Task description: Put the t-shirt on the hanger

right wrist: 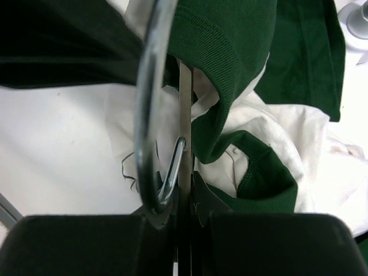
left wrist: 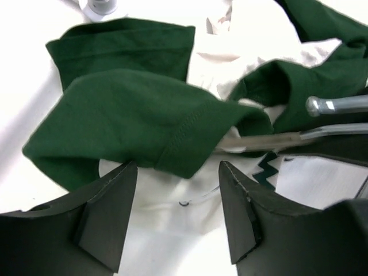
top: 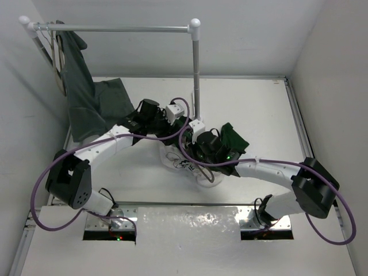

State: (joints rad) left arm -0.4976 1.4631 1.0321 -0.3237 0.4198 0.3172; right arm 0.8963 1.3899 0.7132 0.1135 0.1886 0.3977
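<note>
The t-shirt [top: 233, 138] lies crumpled mid-table, dark green with a white panel [top: 178, 164]. In the left wrist view its green sleeve [left wrist: 126, 121] lies just ahead of my open, empty left gripper [left wrist: 178, 168], which hovers over the white panel [left wrist: 172, 201]. My right gripper [right wrist: 185, 192] is shut on the hanger [right wrist: 185, 109]. It holds the flat arm where the metal hook [right wrist: 146, 103] joins, and the arm runs into the green collar [right wrist: 230, 69]. The hanger [left wrist: 259, 141] also shows entering the shirt in the left wrist view. In the top view both grippers [top: 178, 127] [top: 192, 150] meet over the shirt.
A metal clothes rack stands at the back, with its rail [top: 115, 27] and upright pole [top: 196, 75] just behind the grippers. A dull grey-green garment [top: 86, 98] hangs from the rail at left and drapes onto the table. Purple cables [top: 190, 158] loop over the shirt.
</note>
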